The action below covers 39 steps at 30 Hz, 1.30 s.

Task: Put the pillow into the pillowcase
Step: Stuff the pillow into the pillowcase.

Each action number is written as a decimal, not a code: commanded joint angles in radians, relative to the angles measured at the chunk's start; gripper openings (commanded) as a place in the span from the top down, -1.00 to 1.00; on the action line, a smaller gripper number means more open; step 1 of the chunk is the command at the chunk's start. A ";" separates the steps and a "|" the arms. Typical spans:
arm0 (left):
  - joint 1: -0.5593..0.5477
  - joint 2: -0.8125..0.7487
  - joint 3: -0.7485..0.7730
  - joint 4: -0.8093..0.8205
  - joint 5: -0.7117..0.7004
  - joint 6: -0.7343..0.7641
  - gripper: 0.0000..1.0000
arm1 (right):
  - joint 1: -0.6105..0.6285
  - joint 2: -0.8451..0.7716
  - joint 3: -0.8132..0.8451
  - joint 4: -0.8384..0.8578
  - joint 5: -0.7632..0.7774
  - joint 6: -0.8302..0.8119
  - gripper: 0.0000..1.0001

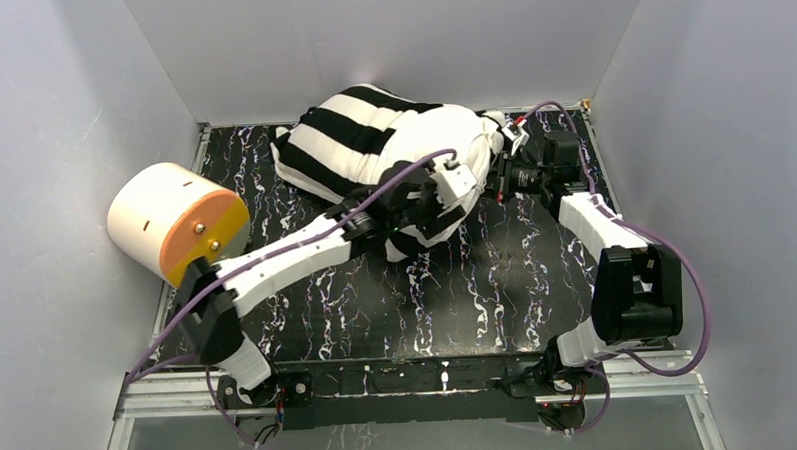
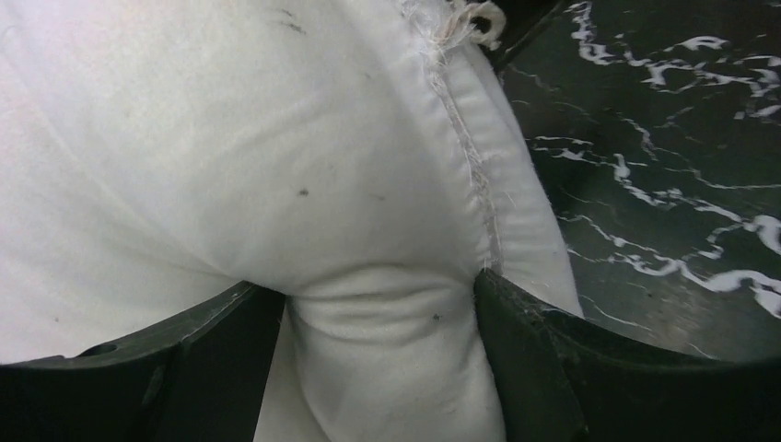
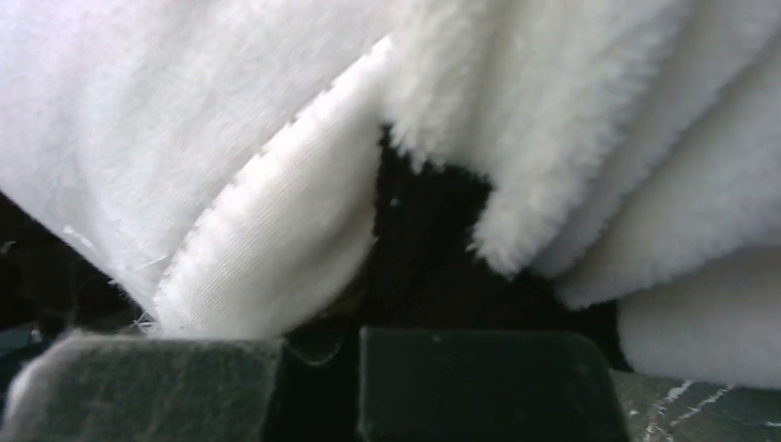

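Observation:
The pillowcase (image 1: 346, 137), broad black and white stripes, lies bunched at the back of the table with the white pillow (image 1: 446, 133) showing at its right end. My left gripper (image 1: 453, 188) is pressed into the pillow's front side. In the left wrist view it (image 2: 378, 295) stands open, and a fold of the pillow (image 2: 230, 138) bulges between the wide-apart jaws, beside a frayed seam. My right gripper (image 1: 500, 146) is at the bundle's right end. In the right wrist view it (image 3: 318, 345) is shut on the pillowcase (image 3: 571, 120), fluffy white with a black patch above the jaws.
A cream cylinder with an orange face (image 1: 174, 223) lies at the left edge of the black marbled table (image 1: 477, 282). Grey walls close in on the left, back and right. Purple cables run along both arms.

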 commanded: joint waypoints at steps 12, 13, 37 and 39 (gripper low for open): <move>0.265 0.333 0.163 0.122 0.056 -0.251 1.00 | -0.033 0.010 -0.033 0.011 0.236 0.019 0.36; 0.266 0.338 0.179 0.123 0.085 -0.260 1.00 | -0.033 -0.004 -0.079 0.077 0.263 0.072 0.35; 0.267 0.438 0.404 0.088 0.102 -0.342 1.00 | 0.072 -0.034 -0.489 0.718 0.854 0.644 0.49; 0.267 0.437 0.406 0.088 0.105 -0.345 1.00 | 0.073 -0.003 -0.488 0.744 0.867 0.659 0.57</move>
